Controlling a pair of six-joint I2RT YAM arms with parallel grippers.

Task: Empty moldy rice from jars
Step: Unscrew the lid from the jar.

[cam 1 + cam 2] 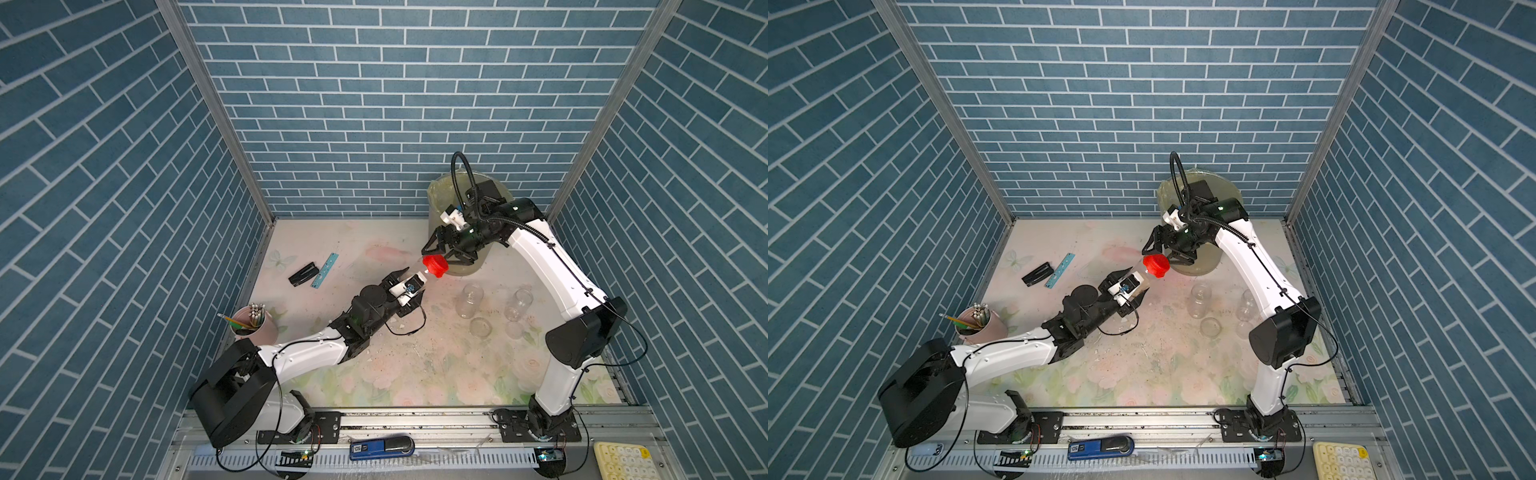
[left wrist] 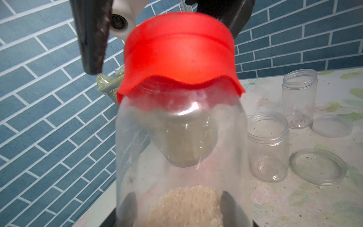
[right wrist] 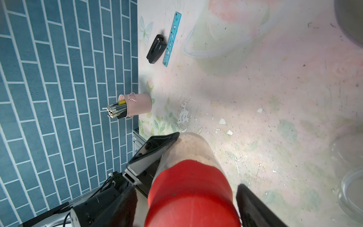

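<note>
In both top views a floral-patterned bench sits inside blue brick-pattern walls, with the robot's two arms reaching in from 6 o'clock.

Just past the bench's centre, the left gripper is pinching the clear body of the red-capped jar and holds it off the bench. The jar is tilted, its red cap pointing toward 1 o'clock. The left wrist view shows dark fingers pressed against the jar on both sides.

The moldy rice is a pale beige, clumpy mass at the jar's base end, right between those fingers and well away from the cap. The right wrist view shows it through the clear wall beyond the cap.

The right gripper comes in from 1 o'clock with its jaws spread, one on each side of the red cap. A gap shows beside the cap, so it is not clamped.

Behind that gripper, at 1 o'clock on the bench, stands a translucent bin.

At 4 o'clock from the held jar, two empty jars stand upright and uncapped. Their clear lids lie flat just beside them, toward 6 o'clock.
</note>
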